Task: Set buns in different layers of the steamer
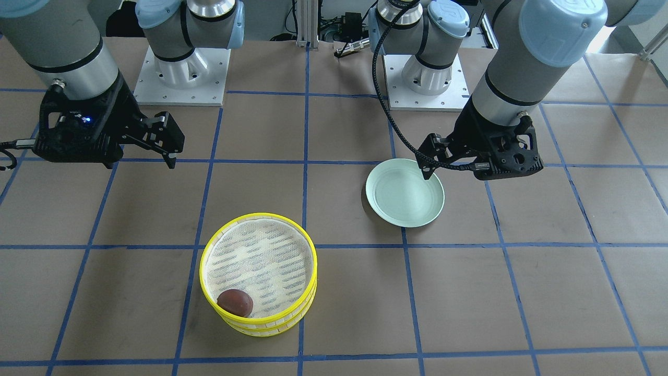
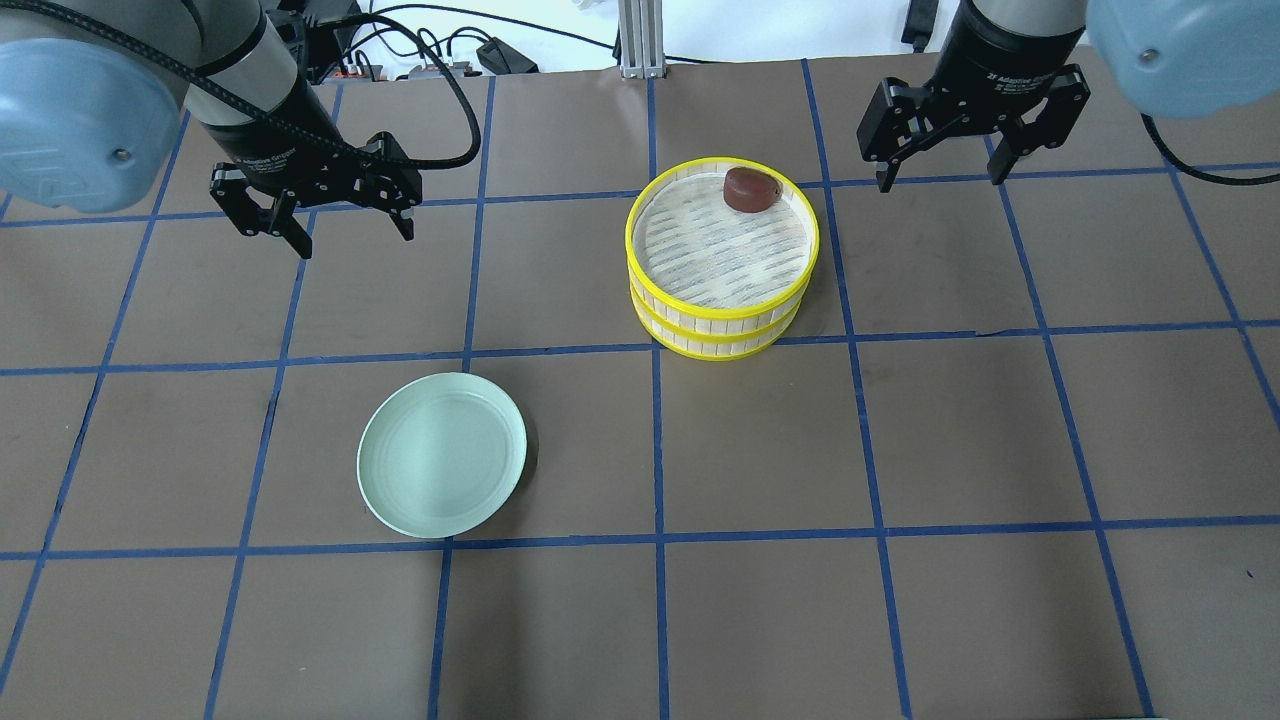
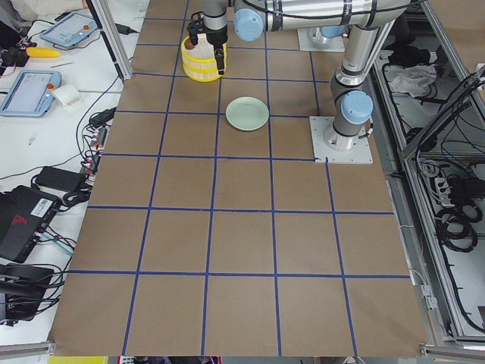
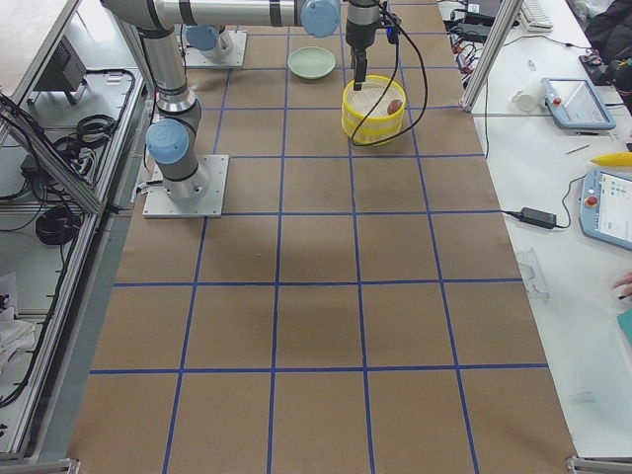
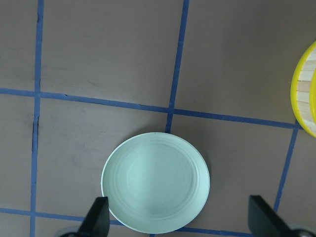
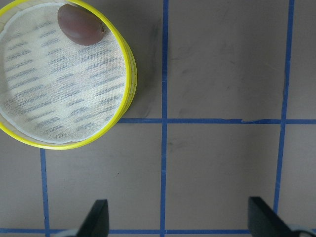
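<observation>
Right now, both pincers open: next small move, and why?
Probably just retract both arms; the job looks done. The brown bun lies in the top layer, stacked on the lower layer; the plate holds nothing; left pincer and right pincer hang open. The cream bun shows nowhere, perhaps hidden in the lower layer.

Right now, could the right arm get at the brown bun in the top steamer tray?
Probably yes. The right gripper hovers open and empty nearby, and the brown bun lies uncovered in the top tray. It sits close to the rim, which could crowd a finger.
</observation>
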Available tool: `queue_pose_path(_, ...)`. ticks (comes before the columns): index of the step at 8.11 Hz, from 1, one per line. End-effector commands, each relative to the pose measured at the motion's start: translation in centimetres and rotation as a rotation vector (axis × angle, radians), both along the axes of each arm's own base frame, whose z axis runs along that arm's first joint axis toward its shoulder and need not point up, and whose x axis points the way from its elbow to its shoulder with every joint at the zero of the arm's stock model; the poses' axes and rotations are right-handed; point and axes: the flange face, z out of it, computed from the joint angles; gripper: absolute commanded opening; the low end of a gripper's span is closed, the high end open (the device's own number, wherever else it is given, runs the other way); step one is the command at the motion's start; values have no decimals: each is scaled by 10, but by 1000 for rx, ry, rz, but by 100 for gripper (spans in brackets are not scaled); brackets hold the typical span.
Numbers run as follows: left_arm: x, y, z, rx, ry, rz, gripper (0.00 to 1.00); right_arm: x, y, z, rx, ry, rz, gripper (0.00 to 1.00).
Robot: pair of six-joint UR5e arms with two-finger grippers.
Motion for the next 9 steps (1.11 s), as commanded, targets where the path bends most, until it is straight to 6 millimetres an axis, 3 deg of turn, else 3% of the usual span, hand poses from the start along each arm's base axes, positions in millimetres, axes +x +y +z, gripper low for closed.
queue_pose_path(1, 2, 4, 0, 4, 4, 5, 100, 0, 0, 0, 1, 0, 0, 100)
queue_pose_path(9, 3, 9, -13, 35, -23, -12, 100, 0, 0, 0, 0, 0, 0, 100)
